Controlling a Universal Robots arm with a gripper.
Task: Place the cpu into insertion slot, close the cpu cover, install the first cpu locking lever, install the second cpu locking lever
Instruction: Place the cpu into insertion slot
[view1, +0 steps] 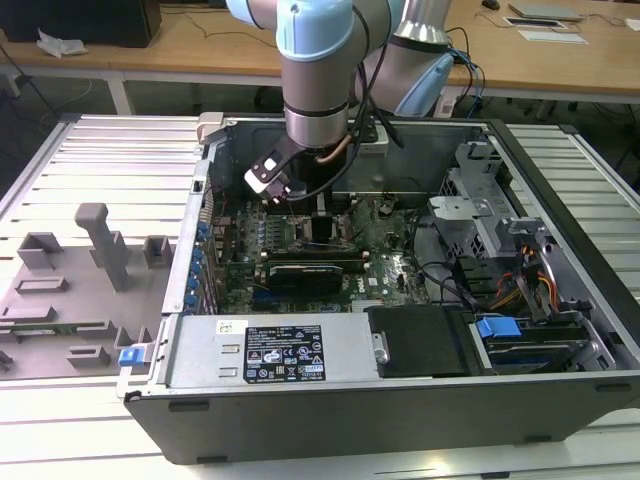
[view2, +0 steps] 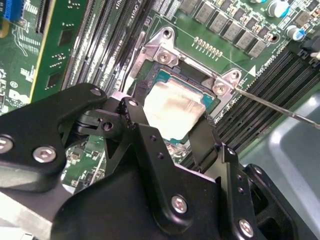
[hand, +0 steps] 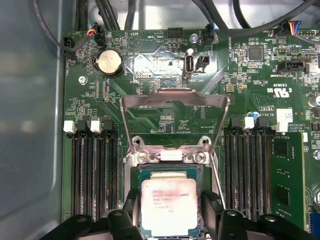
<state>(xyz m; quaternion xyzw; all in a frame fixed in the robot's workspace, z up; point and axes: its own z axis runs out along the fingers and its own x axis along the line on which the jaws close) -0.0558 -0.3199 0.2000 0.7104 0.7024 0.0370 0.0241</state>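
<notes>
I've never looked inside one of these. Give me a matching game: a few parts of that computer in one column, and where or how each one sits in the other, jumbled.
Parts:
1. silvery-beige square cpu chip
2. grey metal cpu cover frame
3. round silver coin battery
4. long black memory slots

Places or states:
A. tilted up, open
B. on either side of the square socket
C. at the socket, right under the black gripper
D. on the green board, beyond the open frame

Pairs: 1-C, 2-A, 3-D, 4-B.
</notes>
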